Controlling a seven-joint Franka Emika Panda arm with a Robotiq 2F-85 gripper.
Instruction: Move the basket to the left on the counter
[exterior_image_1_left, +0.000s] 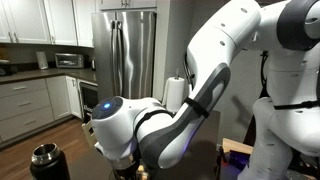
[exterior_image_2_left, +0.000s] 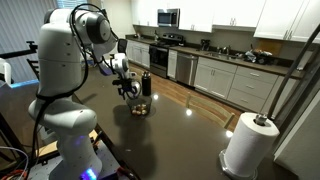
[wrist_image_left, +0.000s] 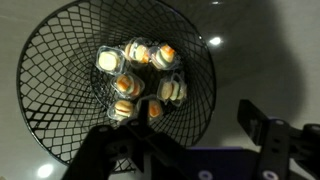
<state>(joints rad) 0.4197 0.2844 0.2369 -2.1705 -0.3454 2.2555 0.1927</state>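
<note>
- Hand with fingers apart, clamped on nothing, poised over the basket near its 5 o'clock rim.
- Basket sits on the tabletop, tan lumps inside.
- Judged: hand has already closed, and is now opening again.

a home kitchen: steel fridge, white cabinets, microwave over a range

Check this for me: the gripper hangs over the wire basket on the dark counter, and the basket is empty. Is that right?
Not quite. The basket is not empty: the wrist view shows several tan rounded lumps in its middle. The rest holds: the gripper hangs over it on the dark counter.
</note>
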